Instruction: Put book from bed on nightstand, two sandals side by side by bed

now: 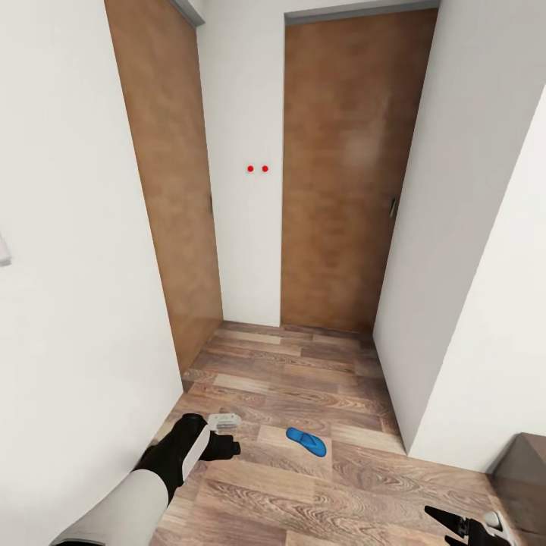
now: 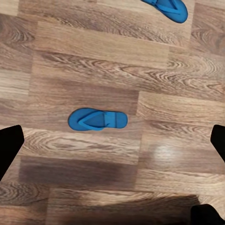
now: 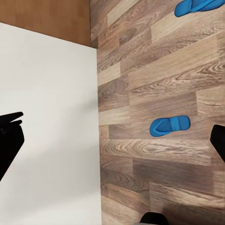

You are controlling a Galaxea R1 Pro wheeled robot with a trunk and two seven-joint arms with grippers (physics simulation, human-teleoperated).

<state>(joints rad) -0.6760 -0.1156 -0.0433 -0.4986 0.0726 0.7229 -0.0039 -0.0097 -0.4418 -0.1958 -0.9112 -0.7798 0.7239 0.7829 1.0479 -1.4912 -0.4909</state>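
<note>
A blue sandal (image 1: 306,442) lies flat on the wood floor (image 1: 303,379) of a narrow passage, just right of the left gripper (image 1: 224,422), which hangs low near the left wall (image 1: 68,303); its jaws stand spread, holding nothing. The left wrist view shows one sandal (image 2: 97,120) between the fingers and a second sandal (image 2: 169,7) well apart. The right gripper (image 1: 474,525) sits at the lower right, jaws released and empty. Two brown doors (image 1: 341,174) face the robot.
</note>
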